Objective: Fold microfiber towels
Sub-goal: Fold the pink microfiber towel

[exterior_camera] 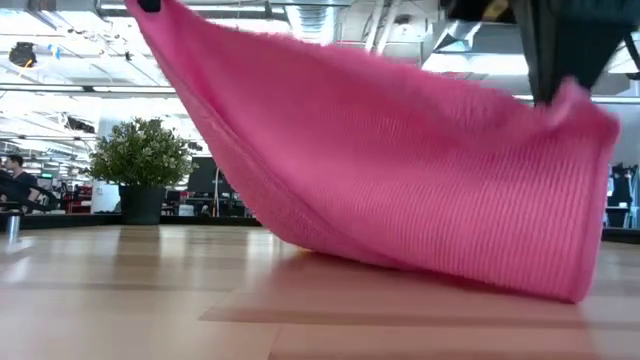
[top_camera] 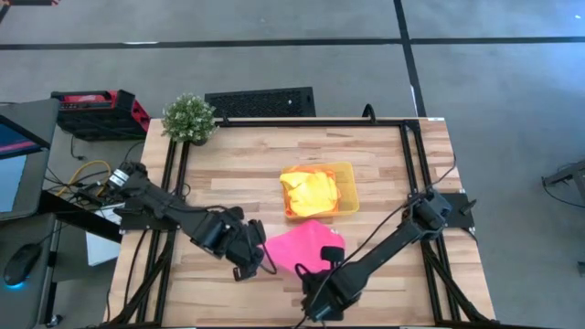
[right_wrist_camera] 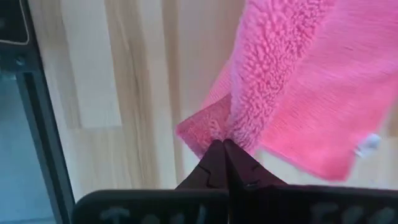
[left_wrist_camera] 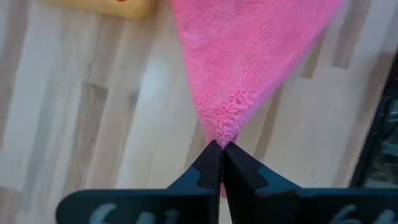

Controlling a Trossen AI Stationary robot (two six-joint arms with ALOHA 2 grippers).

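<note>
A hot pink microfiber towel (top_camera: 300, 245) hangs stretched between my two grippers near the table's front edge. My left gripper (left_wrist_camera: 219, 146) is shut on its left end and my right gripper (right_wrist_camera: 224, 144) on its right end. In the low view the left end (exterior_camera: 160, 15) is held higher than the right end (exterior_camera: 570, 105), and the towel sags between them down to the table top (exterior_camera: 450, 275). Behind it stands a translucent yellow tray (top_camera: 348, 187) holding a bright yellow towel (top_camera: 309, 192) with orange cloth (top_camera: 291, 212) showing at its near edge. My left gripper pinches a corner of the pink towel (left_wrist_camera: 217, 132) between its two fingers, coming steeply from above. The cloth spreads out from the fingertips like a fan and hangs away toward the right gripper. My right gripper pinches a bunched, fluffy edge of the pink towel (right_wrist_camera: 231, 132) between its two fingers, pointing down from above. A small flap (right_wrist_camera: 198, 129) sticks out beside the fingertips. The rest hangs below, with a white label (right_wrist_camera: 369, 144) on it.
A potted plant (top_camera: 189, 117) stands at the table's far left corner. Black frame rails (top_camera: 409, 164) run along the table's left and right sides. Bare wood (top_camera: 228, 174) lies left of the tray.
</note>
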